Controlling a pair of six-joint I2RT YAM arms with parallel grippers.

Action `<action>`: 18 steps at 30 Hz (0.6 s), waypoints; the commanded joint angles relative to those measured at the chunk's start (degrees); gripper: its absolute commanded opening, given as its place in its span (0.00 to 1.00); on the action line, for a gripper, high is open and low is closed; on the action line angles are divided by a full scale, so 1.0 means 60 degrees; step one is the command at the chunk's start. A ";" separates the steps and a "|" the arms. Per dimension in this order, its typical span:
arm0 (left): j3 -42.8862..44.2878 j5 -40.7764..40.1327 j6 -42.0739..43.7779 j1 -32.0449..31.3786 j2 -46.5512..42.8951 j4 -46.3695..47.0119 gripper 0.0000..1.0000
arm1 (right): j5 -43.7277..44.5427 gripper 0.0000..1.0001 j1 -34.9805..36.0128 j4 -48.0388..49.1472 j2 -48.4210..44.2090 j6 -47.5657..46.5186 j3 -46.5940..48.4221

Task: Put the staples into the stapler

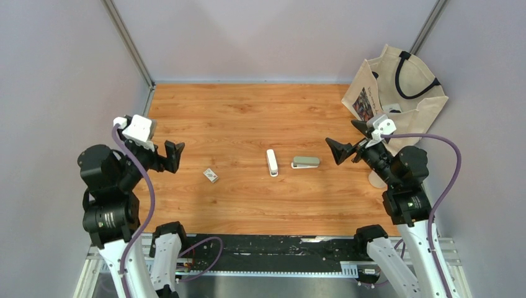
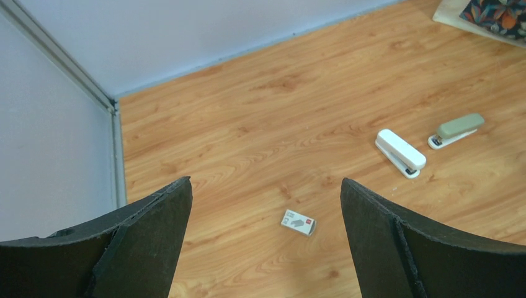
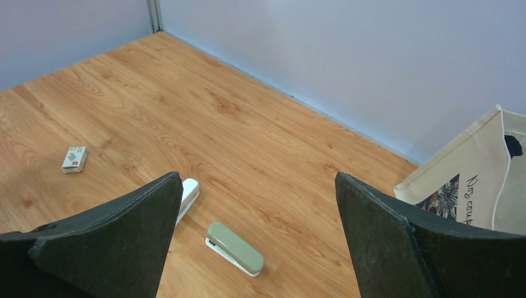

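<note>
Honestly, you're at the very start: nothing is picked up yet.

Top view: the left gripper (image 1: 175,154) hangs spread open and empty at the left of the frame, and the right gripper (image 1: 347,140) does the same at the right. Between them on the table (image 1: 248,112) sit the staple box (image 1: 211,176), the white stapler (image 1: 271,162) and, just beside it, the grey-green stapler (image 1: 306,162). Both staplers are closed. I can't see a loose strip of staples anywhere, so I'd guess they're in that box.

Left wrist: the fingers are wide apart and grip nothing. The staple box (image 2: 298,222) lies low centre, right between them, with both staplers at the right.

Right wrist: the jaws are open too. The grey-green stapler (image 3: 236,248) is at bottom centre, the white stapler (image 3: 188,194) peeks out past the left finger, and a tote bag (image 3: 471,186) sits at the right edge.

Next I'd say you need to drop the left gripper onto the box while the right one goes for a stapler. Which stapler, I can't tell.
</note>
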 commanded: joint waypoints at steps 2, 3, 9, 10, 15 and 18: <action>-0.0137 0.0000 0.0965 -0.0203 0.1188 -0.0518 0.97 | -0.0020 1.00 0.0034 -0.0245 0.0261 -0.0437 0.0225; -0.0210 -0.0321 0.1111 -0.0451 0.1335 -0.0503 0.97 | 0.0097 1.00 0.0019 -0.0435 0.0466 -0.0408 0.0328; -0.1000 -0.2532 0.1698 -0.2866 0.1922 -0.0080 0.97 | 0.0157 1.00 0.0063 -0.1753 0.2588 -0.0466 0.1177; -0.1191 -0.2811 0.1800 -0.3175 0.2053 0.0052 0.96 | 0.0185 1.00 0.0165 -0.1827 0.2795 -0.0524 0.1207; -0.1471 -0.4102 0.2284 -0.4772 0.3121 0.0303 0.97 | 0.0888 1.00 0.0867 -0.1667 0.3352 -0.0875 0.1032; -0.1471 -0.4294 0.2489 -0.5286 0.4000 0.0434 0.97 | 0.0947 1.00 0.1234 -0.1682 0.3631 -0.1241 0.0857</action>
